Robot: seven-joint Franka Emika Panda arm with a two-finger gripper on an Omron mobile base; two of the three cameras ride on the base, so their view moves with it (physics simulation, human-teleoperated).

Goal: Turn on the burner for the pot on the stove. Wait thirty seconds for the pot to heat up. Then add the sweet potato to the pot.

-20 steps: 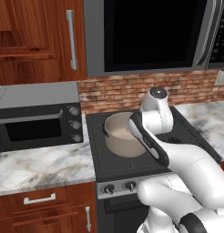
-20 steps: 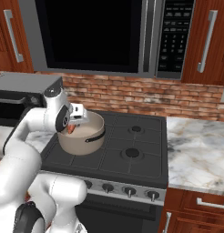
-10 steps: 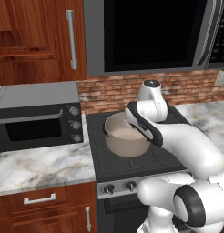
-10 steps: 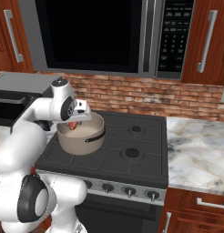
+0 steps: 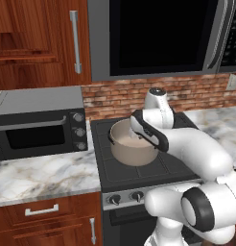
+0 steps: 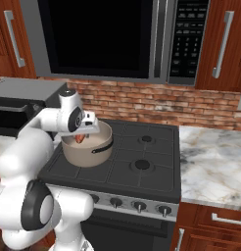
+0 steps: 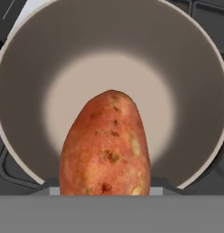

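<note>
claw (image 6: 81, 138) was closed on the small reddish-orange oblong sweet potato (image 7: 105, 146), partway-open jaws, right over the pot mouth | wide round grey-beige metal pot (image 7: 196, 91) sat below on the black gas stove (image 6: 142, 169) | tip: lower first, release centred, don't clip the rim | long axis roughly level across the pot mouth

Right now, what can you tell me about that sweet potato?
The sweet potato is a reddish-orange, oblong tuber with a rounded tapered end, paler yellowish patches and small dark pits. In the hand view it lies lengthwise between the gripper fingers, over the middle of the pot's pale inside. From the right base view, a bit of orange shows just above the pot rim, so it seems held, not yet dropped.
</note>
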